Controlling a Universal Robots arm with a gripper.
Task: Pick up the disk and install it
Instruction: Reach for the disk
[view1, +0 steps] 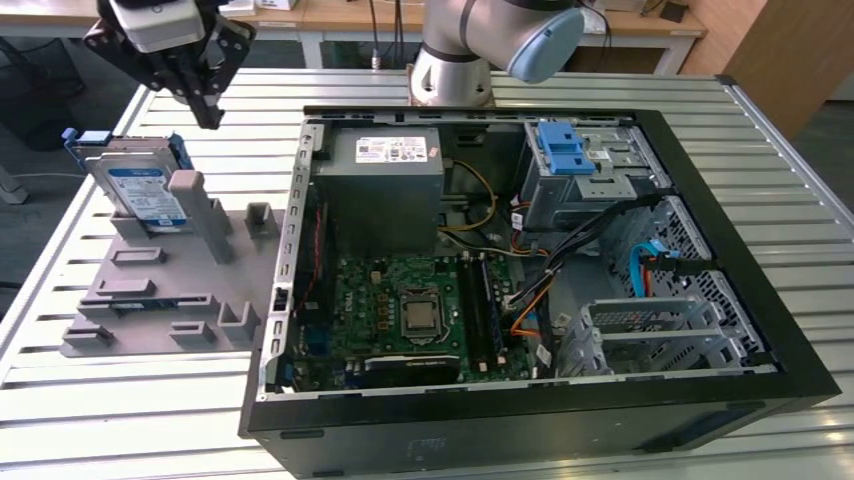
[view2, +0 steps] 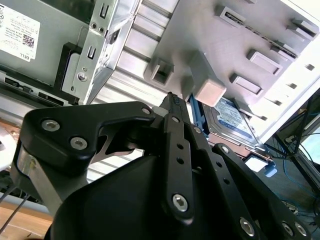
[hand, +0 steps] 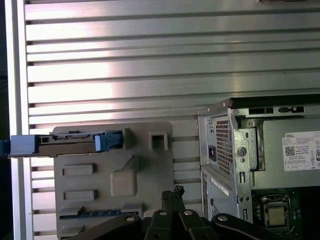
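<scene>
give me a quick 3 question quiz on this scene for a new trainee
1. True or false: the disk lies flat inside the computer case.
2. Pick one. The gripper is: A) clamped on the disk; B) in the air near the disk, holding nothing; C) down inside the computer case.
3. In the exterior view, on which side of the computer case does the grey fixture sit?

Key
1. False. The disk stands on edge in the grey fixture, outside the case.
2. B.
3. The exterior view's left.
</scene>
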